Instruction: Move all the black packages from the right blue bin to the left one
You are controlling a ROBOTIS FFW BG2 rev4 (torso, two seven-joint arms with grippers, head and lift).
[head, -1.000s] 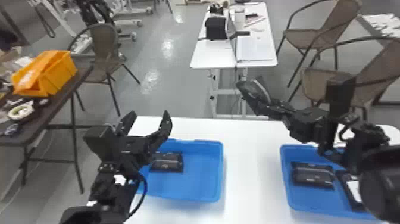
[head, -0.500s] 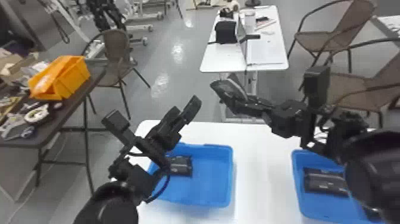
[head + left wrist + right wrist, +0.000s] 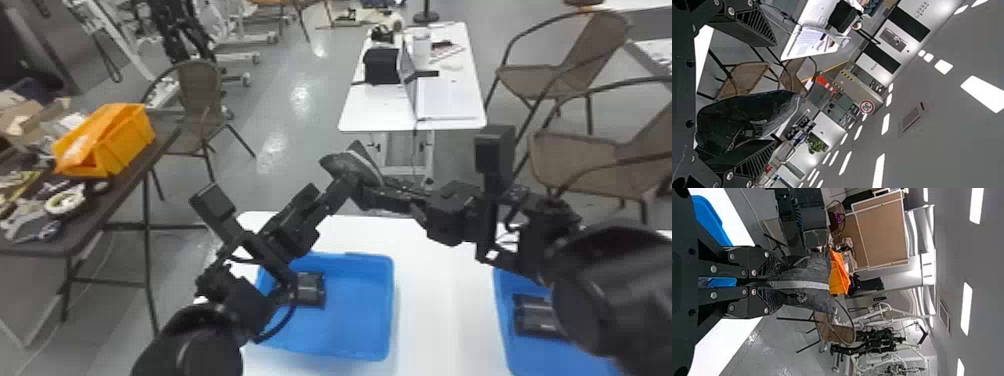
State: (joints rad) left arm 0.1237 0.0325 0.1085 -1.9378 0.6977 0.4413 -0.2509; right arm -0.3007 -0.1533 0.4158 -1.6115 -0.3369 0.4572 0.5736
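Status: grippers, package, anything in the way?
Right gripper shut on a glossy black package, held up off the white table. Left gripper open at the package, contact unclear. No obstruction seen between them.

In the left wrist view, you can read the number 30, lying sideways, on one round white sign point(image 3: 866, 106) with red rim.
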